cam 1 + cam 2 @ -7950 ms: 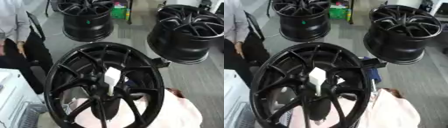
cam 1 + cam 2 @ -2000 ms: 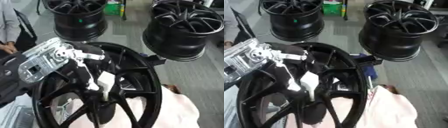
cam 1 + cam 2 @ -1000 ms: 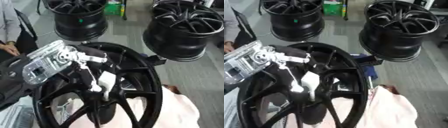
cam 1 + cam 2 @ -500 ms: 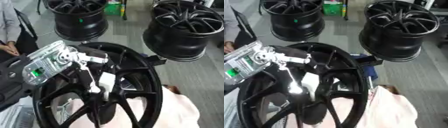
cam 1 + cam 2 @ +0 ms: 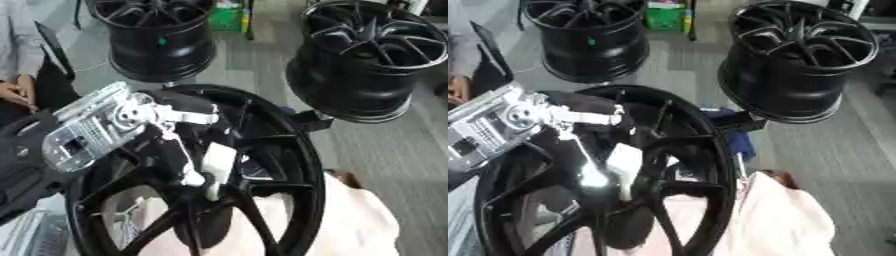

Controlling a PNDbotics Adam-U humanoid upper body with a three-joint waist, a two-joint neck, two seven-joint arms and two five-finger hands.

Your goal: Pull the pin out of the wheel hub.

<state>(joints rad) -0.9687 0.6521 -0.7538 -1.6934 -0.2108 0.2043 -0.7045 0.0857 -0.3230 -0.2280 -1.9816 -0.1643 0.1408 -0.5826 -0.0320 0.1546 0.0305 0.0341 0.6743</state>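
- Left hand (image 5: 131, 127) comes in from the left over the near wheel hub (image 5: 289, 150). Its silver fingers (image 5: 179, 160) reach down to the white pin (image 5: 217, 164) at the hub centre and look pinched against it, though it's blurry there.
- Versus half a second ago, it's nearly the same pose. The silver wrist block sits at about the same height and the fingers are still at the pin, which is still in the hub.
- Right hand isn't showing anywhere.
- The pin stands upright-ish between the spokes, just beside the fingertips.
- A pinkish cloth (image 5: 350, 220) lies under the hub's lower right.
- Two more black wheels (image 5: 798, 60) stand well apart on the grey floor (image 5: 385, 160) behind, with open floor to the right.
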